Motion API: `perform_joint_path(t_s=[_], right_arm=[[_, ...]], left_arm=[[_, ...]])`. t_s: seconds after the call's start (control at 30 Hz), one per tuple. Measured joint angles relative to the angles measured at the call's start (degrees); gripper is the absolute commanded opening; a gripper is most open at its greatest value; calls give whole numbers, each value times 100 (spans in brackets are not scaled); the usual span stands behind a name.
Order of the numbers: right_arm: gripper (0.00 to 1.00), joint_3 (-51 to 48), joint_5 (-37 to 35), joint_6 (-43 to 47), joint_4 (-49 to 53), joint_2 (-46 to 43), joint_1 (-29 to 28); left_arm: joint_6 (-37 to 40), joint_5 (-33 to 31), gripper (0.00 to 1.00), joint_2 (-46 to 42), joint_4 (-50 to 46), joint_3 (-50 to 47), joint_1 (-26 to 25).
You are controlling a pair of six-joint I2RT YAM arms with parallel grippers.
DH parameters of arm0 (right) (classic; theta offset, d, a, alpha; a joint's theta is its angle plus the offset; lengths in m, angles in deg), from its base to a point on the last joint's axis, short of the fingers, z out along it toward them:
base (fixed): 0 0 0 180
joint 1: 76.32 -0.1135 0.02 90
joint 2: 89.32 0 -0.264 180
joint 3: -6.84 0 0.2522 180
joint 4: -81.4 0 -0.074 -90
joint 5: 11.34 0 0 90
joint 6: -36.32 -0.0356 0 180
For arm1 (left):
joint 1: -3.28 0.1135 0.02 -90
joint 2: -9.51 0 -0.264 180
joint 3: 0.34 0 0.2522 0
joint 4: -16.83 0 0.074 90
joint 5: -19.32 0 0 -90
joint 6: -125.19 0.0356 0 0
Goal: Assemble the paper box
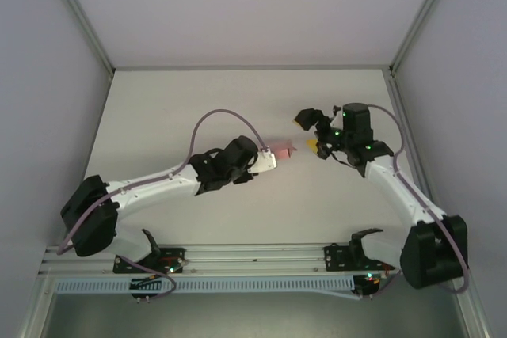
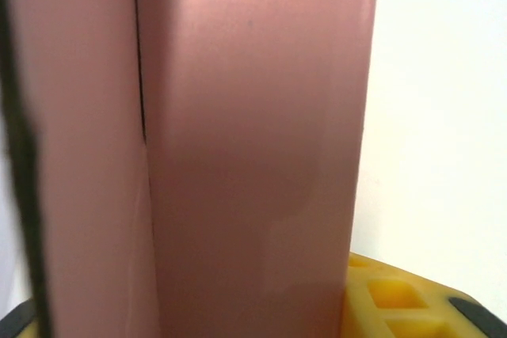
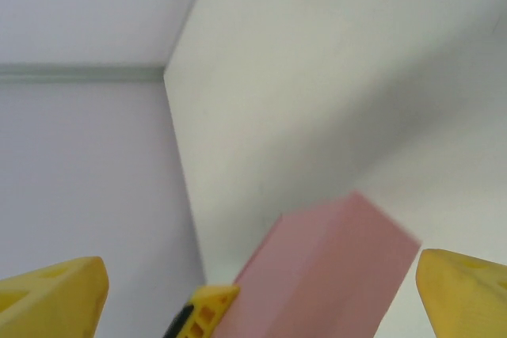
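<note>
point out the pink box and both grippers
paper box (image 1: 283, 150), top view, pink top face
left gripper (image 1: 272, 157), top view, between fingertips at the box
right gripper (image 1: 308, 134), top view, gap between open yellow fingers

Plain pink paper box (image 1: 281, 150), yellow-tipped right gripper (image 1: 307, 134), white table (image 1: 238, 104)

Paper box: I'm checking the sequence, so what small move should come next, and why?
Probably move the right end effector forward a little: its jaws stand wide open, clear of the paper box, which the left end effector grips alone.
</note>
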Motion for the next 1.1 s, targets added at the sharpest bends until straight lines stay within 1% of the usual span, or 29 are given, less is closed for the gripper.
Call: perform_joint_path(t_s=[0.07, 0.17, 0.23, 0.33, 0.43, 0.53, 0.67, 0.7, 0.73, 0.87, 0.9, 0.93, 1.0, 1.03, 1.1], right_arm=[[100, -26, -487, 492, -59, -396, 52], [100, -177, -774, 1172, -308, -826, 114], [100, -212, -629, 1725, -402, -863, 116], [100, -170, -129, 2487, -374, -629, 103], [100, 20, 210, 3204, -66, -219, -22], [99, 247, 271, 3851, 337, 157, -289], [93, 492, 179, 4531, 765, 573, -662], [91, 551, 114, 4666, 852, 667, -745], [88, 610, 55, 4815, 935, 758, -831], [77, 741, -170, 5165, 1064, 988, -1078], [73, 761, -234, 5246, 1080, 1045, -1130], [71, 780, -295, 5292, 1108, 1095, -1172], [69, 791, -409, 5375, 1128, 1185, -1252], [66, 791, -470, 5416, 1143, 1211, -1292], [64, 791, -540, 5480, 1152, 1244, -1368]], left_arm=[[2, 286, 41, 70, -566, 243, 149], [33, 656, 42, 319, -1207, 529, 398], [76, 922, 42, 566, -1589, 669, 603], [229, 1327, 44, 927, -2039, 894, 918], [433, 1648, 45, 1117, -2302, 1217, 1158], [619, 1840, 46, 1311, -2487, 1427, 1314], [780, 1971, 49, 1523, -2677, 1668, 1373], [796, 1980, 53, 1567, -2702, 1703, 1373], [822, 1985, 56, 1611, -2728, 1735, 1373], [828, 1987, 56, 1665, -2798, 1781, 1373], [826, 1985, 56, 1676, -2817, 1797, 1373], [826, 1985, 56, 1698, -2839, 1827, 1373], [826, 1985, 56, 1773, -2861, 1910, 1373], [826, 1985, 56, 1803, -2865, 1939, 1373], [826, 1985, 56, 1827, -2865, 1961, 1375]])
